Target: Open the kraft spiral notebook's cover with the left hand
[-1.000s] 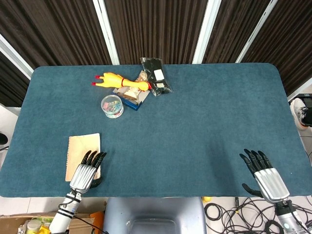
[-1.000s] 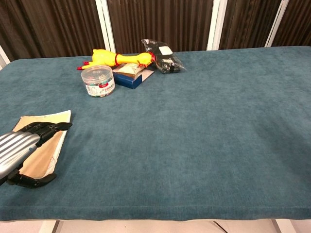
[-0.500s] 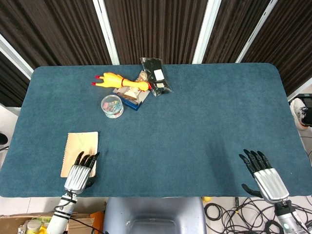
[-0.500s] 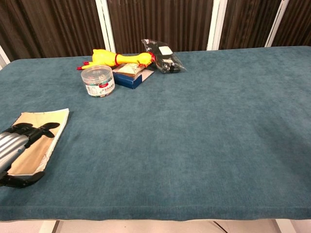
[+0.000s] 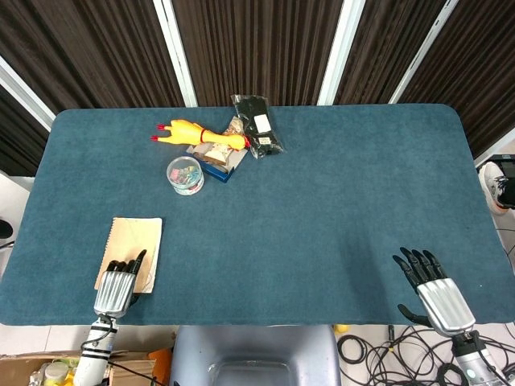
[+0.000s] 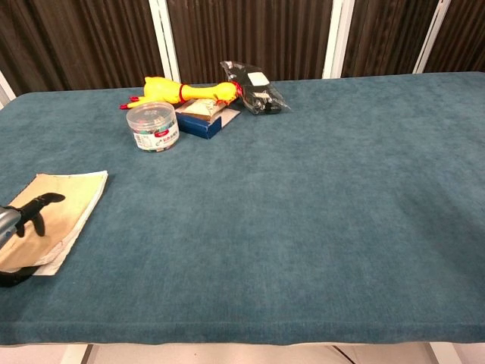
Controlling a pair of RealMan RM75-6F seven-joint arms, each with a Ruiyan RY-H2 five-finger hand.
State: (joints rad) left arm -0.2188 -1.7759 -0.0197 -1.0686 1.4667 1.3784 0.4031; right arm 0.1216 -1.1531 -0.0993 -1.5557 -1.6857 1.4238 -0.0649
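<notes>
The kraft spiral notebook (image 5: 133, 244) (image 6: 67, 203) lies flat near the table's front left corner, with white page edges showing along its right and near sides. My left hand (image 5: 115, 285) (image 6: 18, 218) lies on the notebook's near left part. Its fingers are half curled on the cover, and nothing is pinched between them. The chest view cuts the hand off at its left edge. My right hand (image 5: 432, 290) hovers at the front right edge of the table with fingers spread and nothing in it. It shows only in the head view.
At the back left stand a clear round tub (image 5: 185, 174) (image 6: 153, 126), a yellow rubber chicken (image 5: 197, 133) (image 6: 182, 91), a blue box (image 5: 217, 163) (image 6: 198, 123) and a black packet (image 5: 257, 126) (image 6: 254, 87). The teal table (image 5: 338, 209) extends to the right.
My left hand has slid left and back toward the table's front edge. The notebook has shifted a little left and turned. The right hand has barely moved.
</notes>
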